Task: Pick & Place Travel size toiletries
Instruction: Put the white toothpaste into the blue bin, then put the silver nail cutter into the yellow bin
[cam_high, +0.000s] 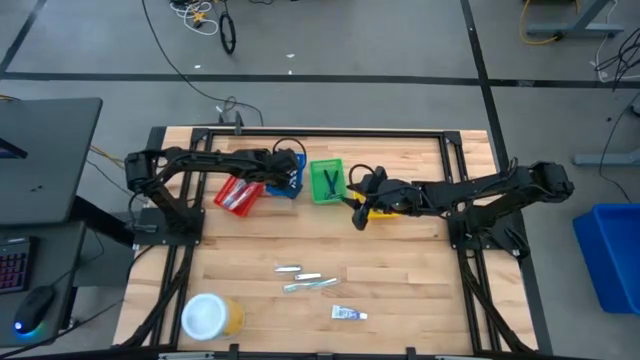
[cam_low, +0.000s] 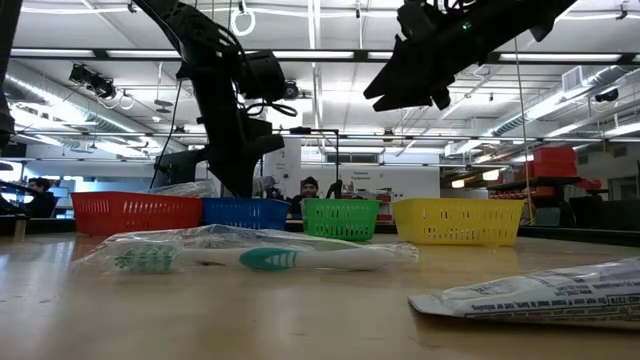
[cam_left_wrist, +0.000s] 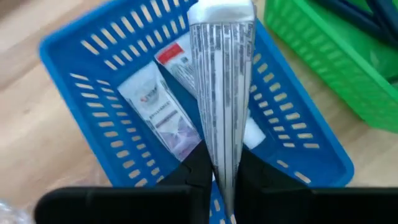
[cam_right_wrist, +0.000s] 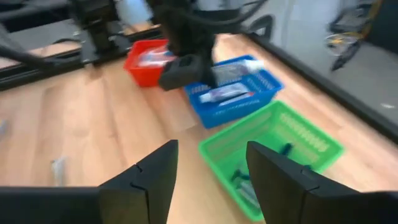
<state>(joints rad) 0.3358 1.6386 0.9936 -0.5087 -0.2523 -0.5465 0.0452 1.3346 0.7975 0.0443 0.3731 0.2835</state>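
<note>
Overhead view looks straight down on the wooden butcher-block table; low view looks level across it; both share the blue plastic slotted bin.

Four small baskets stand in a row far back on the wooden table: a red basket, a blue basket, a green basket and a yellow basket. Close to the front lies a toothbrush with a green head inside a clear wrapper, and a white tube with small print lies at the front on the other side. One dark arm reaches down behind the blue basket, another dark arm hangs high above the yellow basket, and a person shows far back in the room.
</note>
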